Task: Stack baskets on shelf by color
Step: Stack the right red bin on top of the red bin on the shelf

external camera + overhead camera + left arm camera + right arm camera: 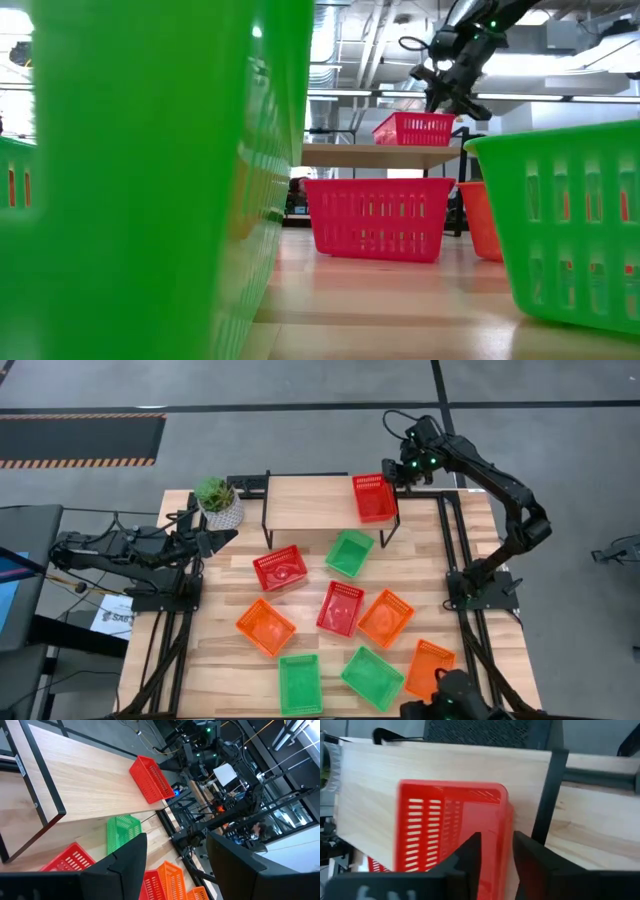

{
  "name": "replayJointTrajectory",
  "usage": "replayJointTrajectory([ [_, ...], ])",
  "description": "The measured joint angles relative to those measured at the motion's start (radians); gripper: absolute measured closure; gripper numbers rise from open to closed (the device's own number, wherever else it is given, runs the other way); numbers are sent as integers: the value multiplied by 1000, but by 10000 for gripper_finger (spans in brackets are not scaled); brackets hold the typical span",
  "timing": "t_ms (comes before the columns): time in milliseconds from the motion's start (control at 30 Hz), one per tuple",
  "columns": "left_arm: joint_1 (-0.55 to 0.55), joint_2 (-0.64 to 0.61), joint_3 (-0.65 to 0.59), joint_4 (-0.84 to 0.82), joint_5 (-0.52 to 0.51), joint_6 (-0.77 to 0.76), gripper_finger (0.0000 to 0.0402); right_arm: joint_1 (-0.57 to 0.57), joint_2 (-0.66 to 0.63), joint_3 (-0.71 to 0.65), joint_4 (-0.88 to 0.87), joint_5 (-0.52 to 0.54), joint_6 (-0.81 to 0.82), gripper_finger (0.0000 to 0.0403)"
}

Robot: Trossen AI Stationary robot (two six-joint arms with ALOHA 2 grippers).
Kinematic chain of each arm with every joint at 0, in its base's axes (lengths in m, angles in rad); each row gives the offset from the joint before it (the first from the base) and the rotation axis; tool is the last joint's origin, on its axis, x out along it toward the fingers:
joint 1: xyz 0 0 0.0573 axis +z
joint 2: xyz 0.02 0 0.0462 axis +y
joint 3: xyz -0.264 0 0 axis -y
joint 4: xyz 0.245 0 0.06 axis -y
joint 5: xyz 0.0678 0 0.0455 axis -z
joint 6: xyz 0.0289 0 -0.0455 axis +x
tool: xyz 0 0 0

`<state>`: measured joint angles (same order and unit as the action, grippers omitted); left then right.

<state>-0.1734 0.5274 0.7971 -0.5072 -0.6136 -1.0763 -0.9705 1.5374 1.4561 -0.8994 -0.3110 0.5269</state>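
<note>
Right claw (496, 855) straddles perforated red basket's (451, 827) rim.

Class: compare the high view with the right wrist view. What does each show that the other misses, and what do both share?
High view only: eight baskets on the tabletop, a potted plant, and the left gripper waiting beside it. Right wrist view only: the right gripper close up, fingers straddling the basket's wall. Shared: the red basket sitting on the shelf.

Grey floor (300, 435), striped hazard mat (80, 438).
</note>
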Motion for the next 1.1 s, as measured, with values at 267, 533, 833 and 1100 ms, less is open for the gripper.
replayJointTrajectory([
  [267, 0, 0, 0, 0, 7, -2, 209, 16, -86, 168, -176, 3, -56, 222],
  [533, 0, 0, 0, 0, 7, -4, 209, 200, -234, 183, -467, 5, -94, 231],
  [833, 0, 0, 0, -3, 8, -1, 209, 660, -330, 154, -641, 189, 119, 227],
  [1100, 0, 2, 0, -4, 32, -3, 209, 1074, -357, -3, -638, 261, 542, 192],
])
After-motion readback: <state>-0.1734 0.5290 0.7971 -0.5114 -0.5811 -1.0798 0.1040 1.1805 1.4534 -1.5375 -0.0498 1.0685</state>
